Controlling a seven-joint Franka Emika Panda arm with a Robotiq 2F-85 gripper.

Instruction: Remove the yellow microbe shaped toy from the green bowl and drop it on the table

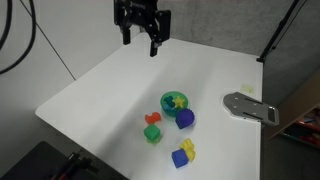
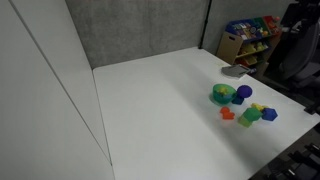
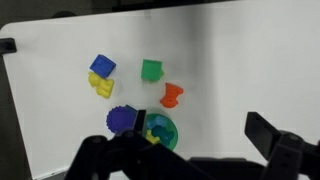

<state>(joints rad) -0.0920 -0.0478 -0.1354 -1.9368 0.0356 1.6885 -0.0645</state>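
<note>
The green bowl [image 1: 174, 101] stands on the white table [image 1: 110, 80], with the yellow microbe shaped toy [image 1: 178, 99] lying inside it. My gripper [image 1: 141, 44] is open and empty, high above the table, well above the bowl. In the wrist view the bowl [image 3: 161, 130] sits low in the frame beside the left finger, and the yellow toy [image 3: 151, 137] is partly hidden by that finger. The open jaws [image 3: 198, 120] frame bare table to the right of the bowl. The bowl also shows in an exterior view [image 2: 222, 94].
A purple spiky toy [image 1: 185, 118] touches the bowl. A red piece [image 1: 152, 119], a green block [image 1: 152, 134], a blue block and a yellow bear-shaped toy lie nearby. A grey metal object [image 1: 250, 106] lies at the table edge. A toy shelf [image 2: 250, 38] stands beyond.
</note>
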